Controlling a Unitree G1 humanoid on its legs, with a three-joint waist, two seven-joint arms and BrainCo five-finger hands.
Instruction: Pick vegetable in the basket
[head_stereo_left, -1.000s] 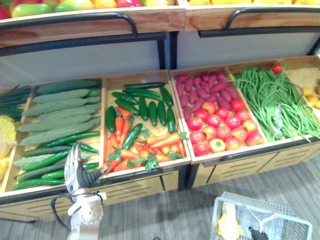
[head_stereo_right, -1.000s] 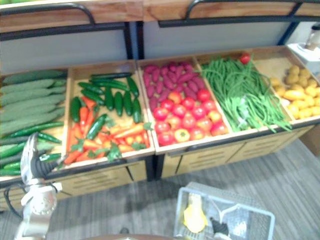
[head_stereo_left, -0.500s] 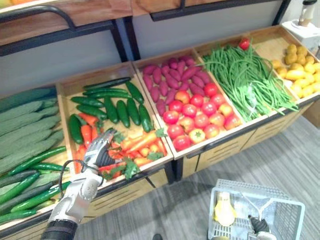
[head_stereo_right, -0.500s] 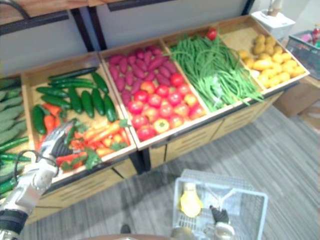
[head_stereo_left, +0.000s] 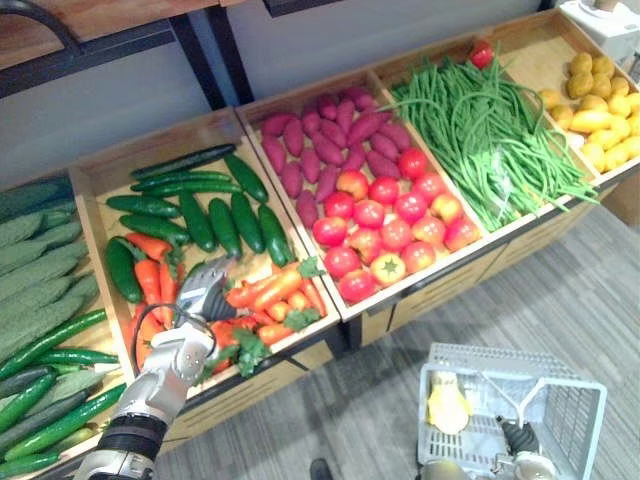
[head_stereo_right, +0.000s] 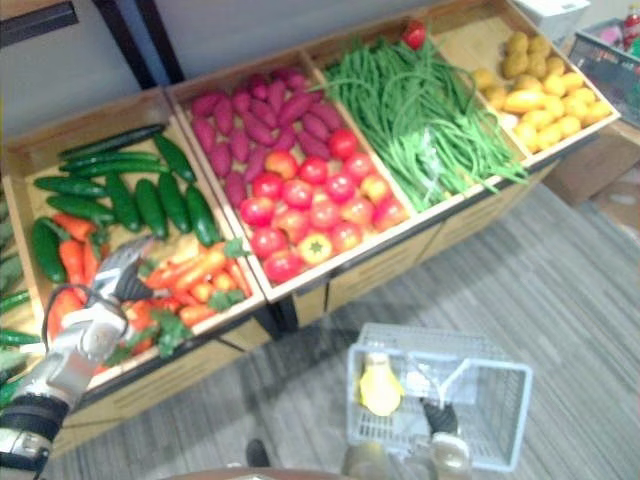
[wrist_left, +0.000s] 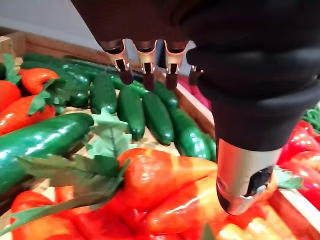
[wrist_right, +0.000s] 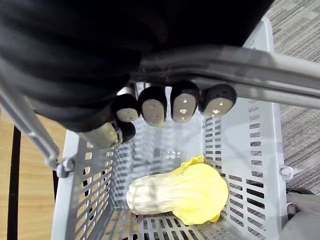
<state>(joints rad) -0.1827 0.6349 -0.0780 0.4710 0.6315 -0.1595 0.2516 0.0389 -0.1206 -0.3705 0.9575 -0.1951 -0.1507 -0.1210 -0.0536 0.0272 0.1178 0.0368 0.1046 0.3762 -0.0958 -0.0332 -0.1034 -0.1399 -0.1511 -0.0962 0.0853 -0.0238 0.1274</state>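
Left hand (head_stereo_left: 205, 292), fingers straight and open, hangs over carrots (head_stereo_left: 268, 290) at bin's (head_stereo_left: 150, 140) 6 o'clock; slick tapered carrot may slip the grasp or drag neighbours out; right hand (wrist_right: 182, 105) curls round basket (head_stereo_left: 570, 430) handle (wrist_right: 260, 65), 5 o'clock.

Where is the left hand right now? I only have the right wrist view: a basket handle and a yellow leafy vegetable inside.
Observer: The left hand is over the carrots, at the front of the crate they share with cucumbers.
Operator: Is it holding one?
Observer: No. In the left wrist view its fingers are straight above a carrot and hold nothing.
Operator: Where's my basket relative to the stand?
Observer: The basket is over the floor in front of the stand, nearest the tomatoes.
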